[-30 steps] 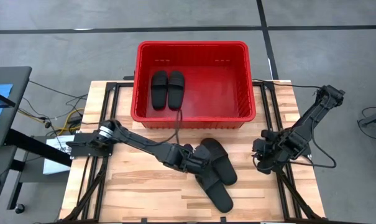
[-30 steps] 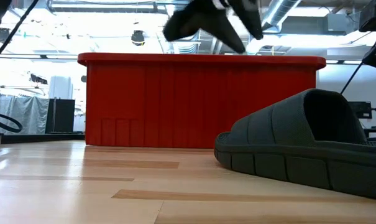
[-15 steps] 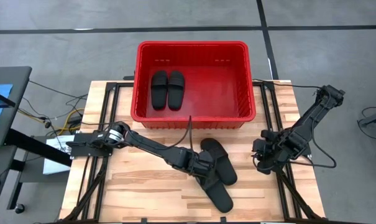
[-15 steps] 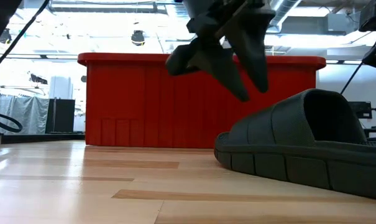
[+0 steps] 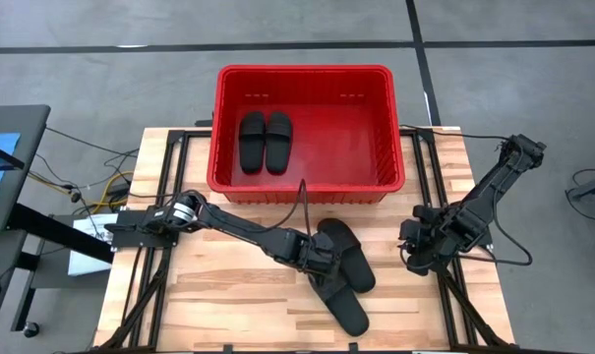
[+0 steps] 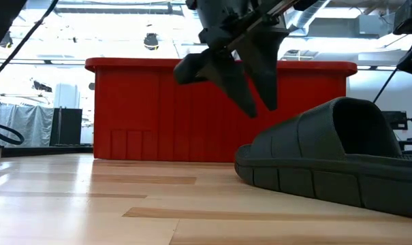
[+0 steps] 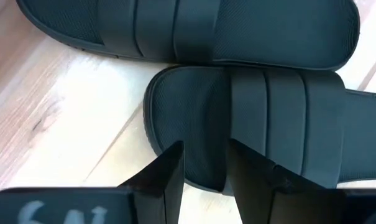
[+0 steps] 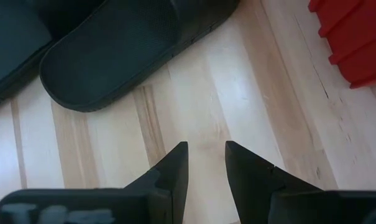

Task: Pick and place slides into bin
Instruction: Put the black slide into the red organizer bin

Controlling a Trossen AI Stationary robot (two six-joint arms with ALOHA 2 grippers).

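Currently the left hand [image 5: 322,260] sits low over the two loose slides on the wooden tabletop [image 5: 218,295], near the middle of it and in front of the bin [image 5: 305,187]. In the left wrist view the fingers [image 7: 169,177] stand slightly apart and hold nothing; they straddle the strap end of the nearer slide [image 7: 268,118]. In the low view the hand [image 6: 243,82] hangs above the tabletop [image 6: 90,204], clear of the slide [image 6: 328,163] in the foreground.

The two loose slides: one [image 5: 344,254] lies angled just in front of the bin's near wall, the other [image 5: 344,307] runs diagonally toward the front edge of the tabletop. They overlap or touch where the hand is; I can't tell which from above. The left wrist view shows the second slide [image 7: 194,28] lying across, right against the first one.

The other pair of slides [image 5: 265,141] lies side by side, touching, in the left part of the red bin, soles down. The rest of the bin floor is bare red.

The right arm is parked at the right edge of the tabletop, with its hand [image 5: 415,258] low and well apart from the slides. Its fingers [image 8: 169,171] show a narrow gap with nothing between them; beyond them are the bare tabletop [image 8: 194,93], parts of both loose slides and a corner of the bin [image 8: 355,37].
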